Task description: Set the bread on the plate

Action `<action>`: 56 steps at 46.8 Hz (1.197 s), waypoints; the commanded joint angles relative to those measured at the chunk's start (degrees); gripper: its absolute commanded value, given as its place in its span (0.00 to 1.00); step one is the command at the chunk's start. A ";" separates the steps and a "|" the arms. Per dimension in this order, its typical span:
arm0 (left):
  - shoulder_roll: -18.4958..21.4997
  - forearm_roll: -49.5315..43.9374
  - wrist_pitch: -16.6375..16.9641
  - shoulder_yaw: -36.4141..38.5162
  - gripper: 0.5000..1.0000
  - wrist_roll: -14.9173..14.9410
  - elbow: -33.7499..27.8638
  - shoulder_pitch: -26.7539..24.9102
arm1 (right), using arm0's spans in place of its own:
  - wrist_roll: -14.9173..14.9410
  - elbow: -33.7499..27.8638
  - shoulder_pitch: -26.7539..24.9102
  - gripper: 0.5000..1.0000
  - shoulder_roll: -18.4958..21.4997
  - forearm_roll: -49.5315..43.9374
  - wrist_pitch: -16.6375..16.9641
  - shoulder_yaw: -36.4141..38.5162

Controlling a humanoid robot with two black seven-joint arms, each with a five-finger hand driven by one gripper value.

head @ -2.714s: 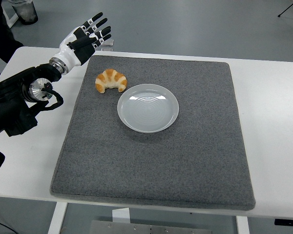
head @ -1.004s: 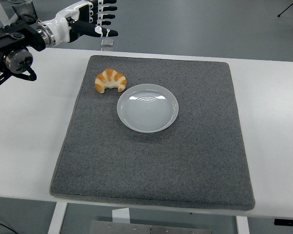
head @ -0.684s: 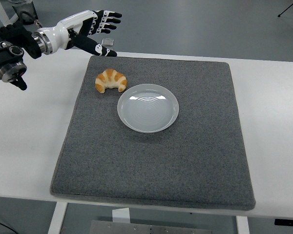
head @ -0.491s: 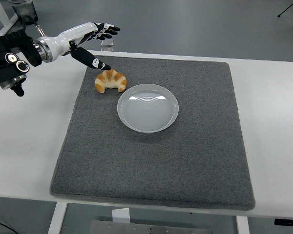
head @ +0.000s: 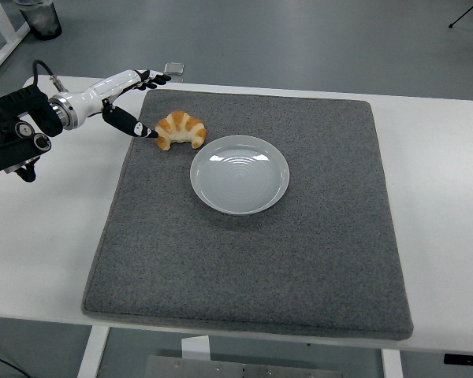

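A golden-brown croissant-shaped bread (head: 180,130) lies on a dark grey felt mat (head: 252,260) covering a white table (head: 39,213), just beside the upper-left rim of a round pale-blue ceramic plate (head: 240,174), possibly touching it. The robot's white-and-black left hand (head: 124,94) reaches in low, fingers extended and holding nothing, its thumb tip (head: 146,132) just left of the bread.

The mat (head: 252,236) looks like coarse, matt grey felt; on it the plate (head: 240,174) is glossy, smooth and ringed; beside the plate the bread (head: 180,130) has a flaky golden crust; the table (head: 441,205) is smooth white.
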 commanded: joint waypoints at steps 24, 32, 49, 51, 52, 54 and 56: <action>-12.05 -0.54 0.96 -0.07 0.98 -0.90 13.75 1.93 | -0.01 -0.01 -0.09 0.90 0.00 0.00 -0.01 0.01; -12.23 -0.37 1.05 -0.07 0.98 -0.99 14.19 2.28 | -0.01 -0.01 -0.09 0.90 0.00 0.00 -0.01 0.01; -16.88 -0.19 1.05 0.02 0.98 -2.84 20.78 3.86 | -0.01 -0.01 -0.09 0.90 0.00 0.00 -0.10 -0.08; -17.24 -0.28 1.05 0.02 0.98 -3.45 21.57 3.86 | -0.01 -0.01 -0.17 0.90 0.00 0.00 -0.10 -0.08; -17.50 -0.37 1.05 0.02 0.98 -3.71 21.84 3.86 | -0.01 -0.01 -0.17 0.90 0.00 0.00 -0.10 -0.08; -18.03 -0.45 1.14 -0.07 0.97 -4.33 22.45 3.86 | -0.01 -0.01 -0.17 0.90 0.00 0.00 -0.10 -0.08; -18.47 -0.45 1.57 -0.07 0.97 -4.77 23.16 3.95 | -0.01 -0.01 -0.17 0.90 0.00 0.00 -0.10 -0.08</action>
